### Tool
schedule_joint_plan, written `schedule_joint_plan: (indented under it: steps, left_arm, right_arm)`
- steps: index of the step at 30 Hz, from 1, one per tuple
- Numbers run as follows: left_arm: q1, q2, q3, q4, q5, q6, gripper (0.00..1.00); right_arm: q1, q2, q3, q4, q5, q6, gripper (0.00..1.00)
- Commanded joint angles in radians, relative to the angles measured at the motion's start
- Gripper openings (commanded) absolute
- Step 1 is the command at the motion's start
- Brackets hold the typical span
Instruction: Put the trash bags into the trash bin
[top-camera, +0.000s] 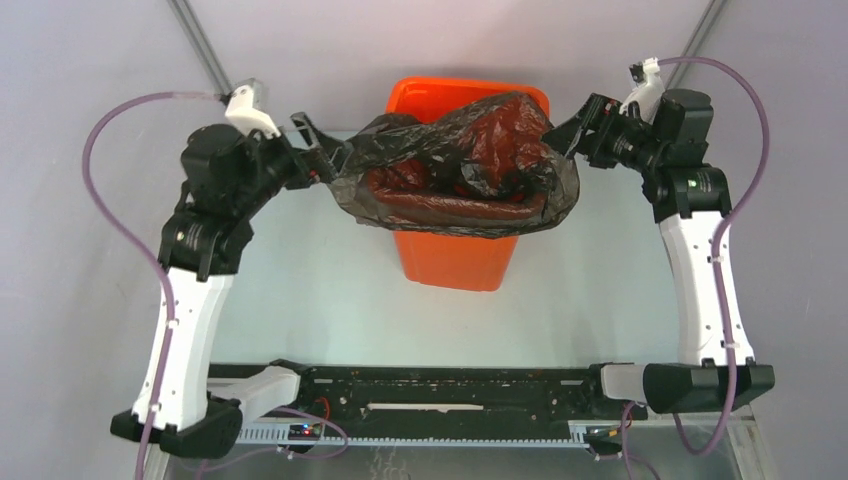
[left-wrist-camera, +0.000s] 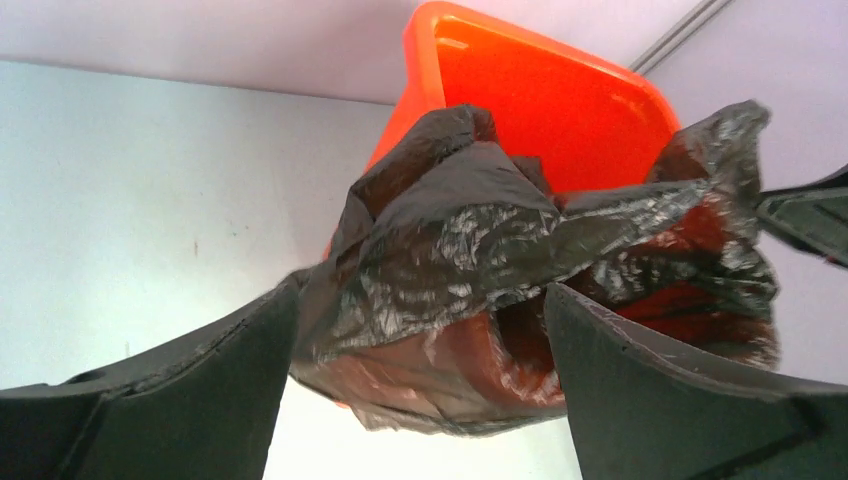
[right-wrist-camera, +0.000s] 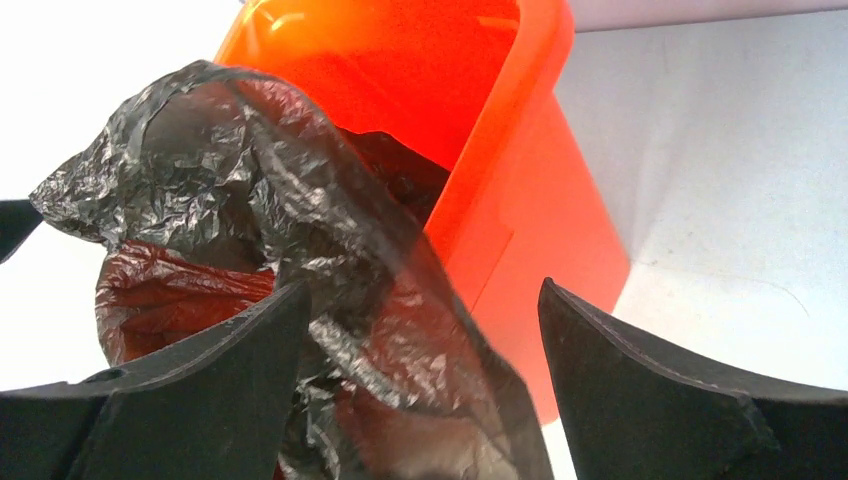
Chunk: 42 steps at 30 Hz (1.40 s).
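At the far edge of the worktop (top-camera: 300, 290), midway: trash bags (top-camera: 470, 160) draped over the trash bin (top-camera: 455, 260), barely inside (needs pushing down). Spread apart, flanking it: left end effector (top-camera: 330, 155), right end effector (top-camera: 562, 135).

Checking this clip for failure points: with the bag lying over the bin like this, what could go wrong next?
1. The bag bulges over the near rim of the bin rather than sitting inside. The left gripper and right gripper both look open, so it may slip off onto the table.
2. Pushing the film down from either side might shove or tip the tall bin.
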Motion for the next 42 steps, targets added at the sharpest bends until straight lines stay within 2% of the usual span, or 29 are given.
schedule_joint_plan:
  steps: [1, 4, 6, 13, 14, 15, 17, 20, 22, 24, 27, 28, 31, 35, 42]
  left_arm:
    - [-0.027, 0.047, 0.068, 0.086, 0.036, 0.213, 0.95]
    - [-0.027, 0.084, 0.066, 0.071, 0.075, 0.238, 0.87]
    - [-0.027, 0.102, 0.058, 0.079, 0.136, 0.238, 0.83]
    - [-0.027, 0.101, 0.022, 0.100, 0.204, 0.212, 0.90]
    - [-0.027, 0.098, 0.013, 0.109, 0.194, 0.204, 0.86]
    - [-0.027, 0.099, 0.003, 0.118, 0.179, 0.195, 0.76]
    - [-0.027, 0.109, -0.003, 0.124, 0.145, 0.177, 0.61]
    - [-0.027, 0.131, 0.002, 0.137, 0.133, 0.153, 0.46]
    - [-0.027, 0.135, 0.004, 0.160, 0.113, 0.129, 0.36]
    - [-0.027, 0.144, 0.017, 0.180, 0.078, 0.099, 0.28]
    - [-0.027, 0.185, 0.055, 0.210, 0.050, 0.059, 0.12]
    - [-0.027, 0.203, 0.070, 0.223, 0.045, 0.048, 0.03]
    - [-0.027, 0.259, 0.102, 0.287, 0.041, 0.020, 0.00]
    - [-0.027, 0.313, 0.121, 0.374, -0.038, -0.025, 0.00]
    - [-0.017, 0.438, 0.177, 0.471, -0.165, -0.115, 0.00]
  right_arm:
    - [-0.029, 0.006, -0.007, 0.218, -0.225, 0.011, 0.92]
    - [-0.029, 0.036, -0.004, 0.252, -0.240, 0.023, 0.89]
    - [-0.055, 0.050, -0.007, 0.281, -0.258, 0.054, 0.83]
    - [-0.056, 0.061, -0.094, 0.467, -0.320, 0.198, 0.76]
    - [-0.055, 0.065, -0.101, 0.484, -0.315, 0.213, 0.74]
    - [-0.055, 0.071, -0.103, 0.493, -0.303, 0.229, 0.70]
    - [-0.056, 0.086, -0.103, 0.518, -0.293, 0.251, 0.62]
    - [-0.052, 0.105, -0.102, 0.544, -0.290, 0.269, 0.51]
    - [-0.052, 0.111, -0.103, 0.544, -0.268, 0.277, 0.36]
    - [-0.053, 0.111, -0.102, 0.533, -0.224, 0.291, 0.25]
    - [-0.052, 0.119, -0.089, 0.528, -0.178, 0.306, 0.17]
    - [-0.052, 0.126, -0.083, 0.530, -0.169, 0.313, 0.16]
    - [-0.053, 0.152, -0.064, 0.537, -0.163, 0.327, 0.09]
    - [-0.054, 0.185, -0.054, 0.550, -0.137, 0.336, 0.03]
    - [-0.056, 0.283, 0.020, 0.510, -0.119, 0.323, 0.00]
